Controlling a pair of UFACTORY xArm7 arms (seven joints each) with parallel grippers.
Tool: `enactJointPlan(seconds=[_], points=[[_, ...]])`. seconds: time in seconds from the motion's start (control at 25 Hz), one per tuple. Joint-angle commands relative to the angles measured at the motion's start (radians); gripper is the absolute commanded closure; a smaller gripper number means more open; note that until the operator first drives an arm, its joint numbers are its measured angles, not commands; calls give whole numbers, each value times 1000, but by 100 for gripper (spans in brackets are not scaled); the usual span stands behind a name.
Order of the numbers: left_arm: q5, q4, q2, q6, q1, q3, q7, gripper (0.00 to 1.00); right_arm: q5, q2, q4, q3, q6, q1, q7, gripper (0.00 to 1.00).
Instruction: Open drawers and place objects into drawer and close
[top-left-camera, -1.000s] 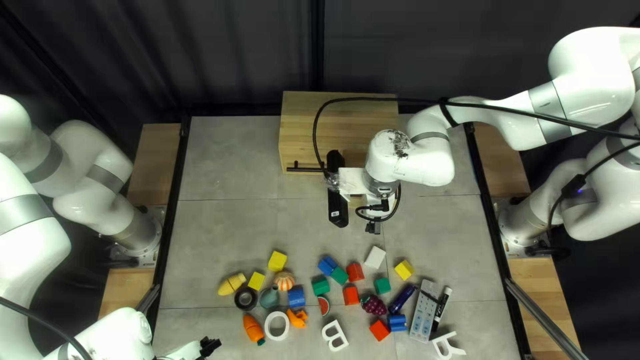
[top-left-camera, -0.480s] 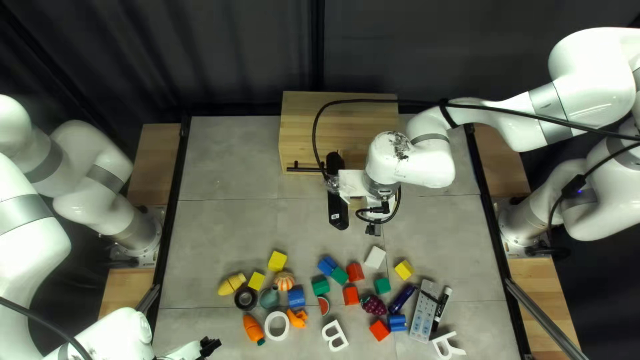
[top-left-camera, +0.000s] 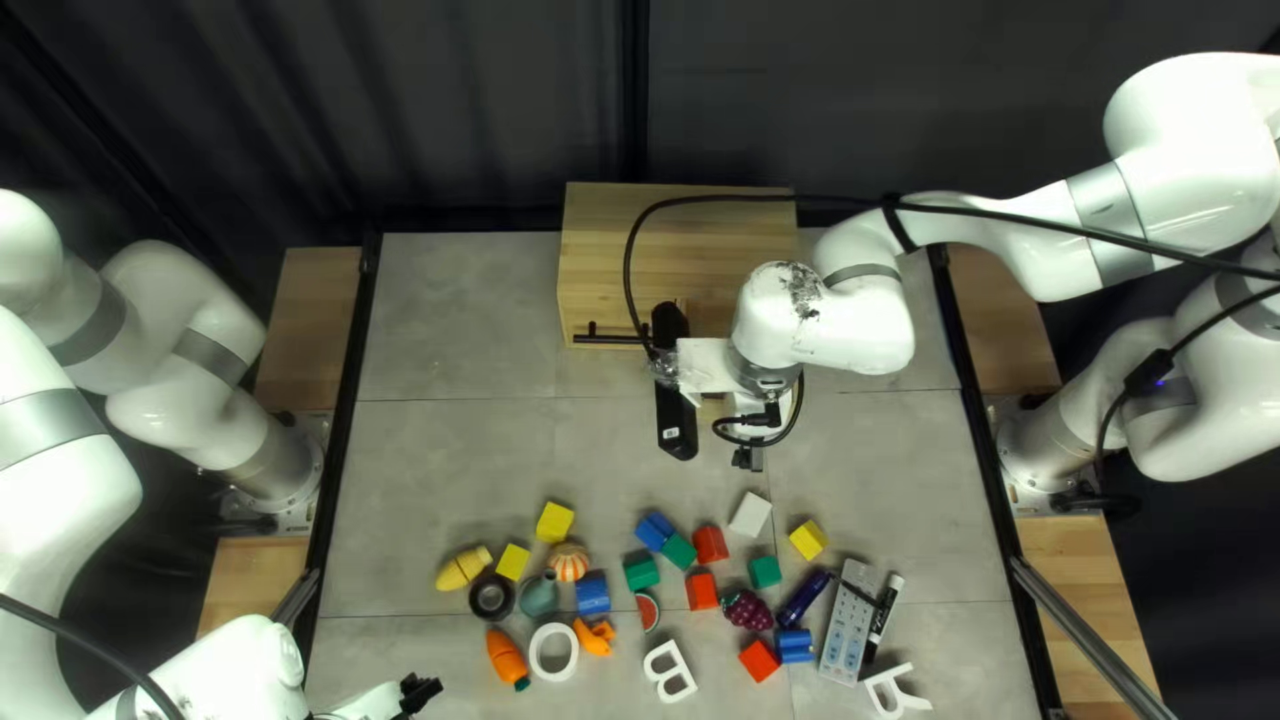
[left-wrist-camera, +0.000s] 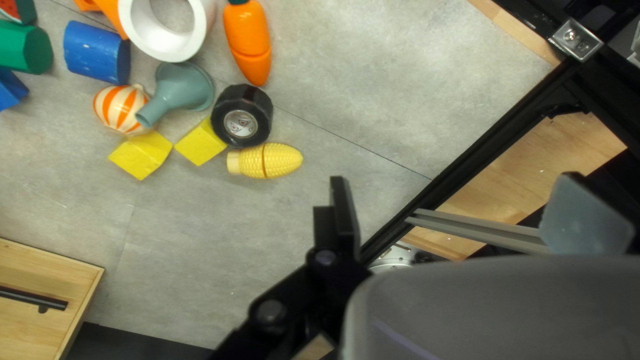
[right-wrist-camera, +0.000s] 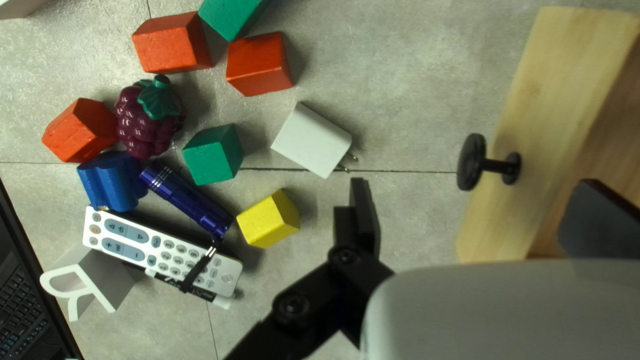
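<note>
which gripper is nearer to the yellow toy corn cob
Left. The left gripper hangs open, with the corn cob on the table ahead of it. The right gripper, also open, is farther off, by the pale wooden cabinet.

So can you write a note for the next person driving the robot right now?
Left gripper: open, holding nothing, near the corn.
Right gripper: open, with the round knob ahead; not gripping it.
Things: corn, carrot, charger, grapes, remote and more lie on the table.
Done: the knob's drawer looks pulled out; its inside is hidden. The bar handle's drawer looks shut.
Left: put things in, then close up.
</note>
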Motion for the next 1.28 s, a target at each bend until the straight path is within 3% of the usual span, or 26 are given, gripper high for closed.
enactJointPlan(seconds=[0.04,0.36,0.72,0.8,1.12,1.28], points=[[0,0,0,0,0,0,0,0,-65,-30,30,-13,73,-19,12,0],[0,0,0,0,0,0,0,0,-311,56,116,-32,217,-53,121,0],[0,0,0,0,0,0,0,0,-494,211,245,-35,378,-23,271,0],[0,0,0,0,0,0,0,0,-531,206,228,-32,376,-11,298,0],[0,0,0,0,0,0,0,0,-655,41,0,-24,223,0,342,0],[0,0,0,0,0,0,0,0,-685,11,-51,-26,168,-1,352,0]])
